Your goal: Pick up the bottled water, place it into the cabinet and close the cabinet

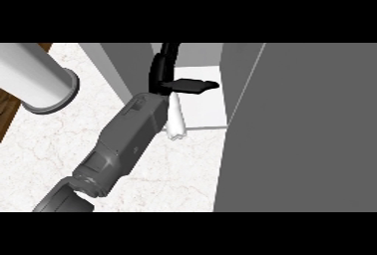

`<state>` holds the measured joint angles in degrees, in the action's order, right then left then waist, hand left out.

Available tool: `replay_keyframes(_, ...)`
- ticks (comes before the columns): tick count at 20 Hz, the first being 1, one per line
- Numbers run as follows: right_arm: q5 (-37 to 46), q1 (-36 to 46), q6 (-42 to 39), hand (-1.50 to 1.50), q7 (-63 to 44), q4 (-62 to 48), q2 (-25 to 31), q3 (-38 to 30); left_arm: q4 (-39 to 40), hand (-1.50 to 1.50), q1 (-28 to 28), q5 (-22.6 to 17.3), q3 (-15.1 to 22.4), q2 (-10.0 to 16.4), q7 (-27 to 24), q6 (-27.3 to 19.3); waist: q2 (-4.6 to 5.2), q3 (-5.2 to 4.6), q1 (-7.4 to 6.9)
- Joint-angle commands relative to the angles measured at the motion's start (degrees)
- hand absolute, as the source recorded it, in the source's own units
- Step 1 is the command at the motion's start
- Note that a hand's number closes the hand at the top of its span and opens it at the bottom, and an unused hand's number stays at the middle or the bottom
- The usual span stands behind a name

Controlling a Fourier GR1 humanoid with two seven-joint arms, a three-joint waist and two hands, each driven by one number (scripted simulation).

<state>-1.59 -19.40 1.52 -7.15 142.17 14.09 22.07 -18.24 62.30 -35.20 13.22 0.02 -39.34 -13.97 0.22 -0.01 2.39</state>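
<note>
The bottled water (175, 119) shows as a narrow white shape at the front edge of the open cabinet's white shelf (202, 107). Its lower end reaches the shelf's lip, and part of it is hidden by my wrist. My left hand (163, 69) reaches into the cabinet just beyond and above the bottle. Its fingers point straight into the cabinet and its thumb (193, 85) sticks out to the right above the bottle's top. The hand is open and does not curl round the bottle. My right hand is nowhere in the head view.
The cabinet's open grey door (302, 129) fills the right side. A grey cabinet wall (117, 64) stands left of the shelf. A large pale cylinder (40, 79) lies at the upper left on the marble counter (177, 174). Wood floor (7, 112) shows past the left edge.
</note>
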Motion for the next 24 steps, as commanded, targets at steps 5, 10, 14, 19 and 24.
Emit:
replay_keyframes(5, 4.04, -4.9, 0.14, -1.5, -0.78, 4.44, -0.68, 5.26, -18.25, -1.5, -11.02, -3.04, 6.68, -0.02, 5.05, -1.86, -0.77, 0.0, -2.0)
replay_keyframes(10, 0.05, -2.85, 0.39, -1.5, -3.76, 6.6, 1.61, -1.94, -34.51, 1.5, -21.99, -0.42, 9.89, 0.95, 10.88, -5.3, -1.22, 0.04, -3.96)
replay_keyframes(14, 5.76, 3.26, -0.73, -1.5, -8.3, 6.47, 3.72, 3.1, -42.18, 1.5, -31.41, 0.93, 12.65, 4.28, 10.29, -4.45, -1.01, -0.09, -4.42)
replay_keyframes(19, 4.62, 4.94, -5.44, 1.5, -9.13, 2.63, 7.9, 5.15, -55.11, 1.5, -42.3, 2.76, 16.91, 8.25, 12.84, -5.97, -0.88, -0.04, -4.43)
replay_keyframes(24, 3.02, 4.99, -3.98, 1.5, -18.3, 7.35, 5.57, 13.59, -68.38, 1.5, -52.68, 3.3, 16.44, 14.54, 13.77, -6.68, -0.6, -0.05, -3.27)
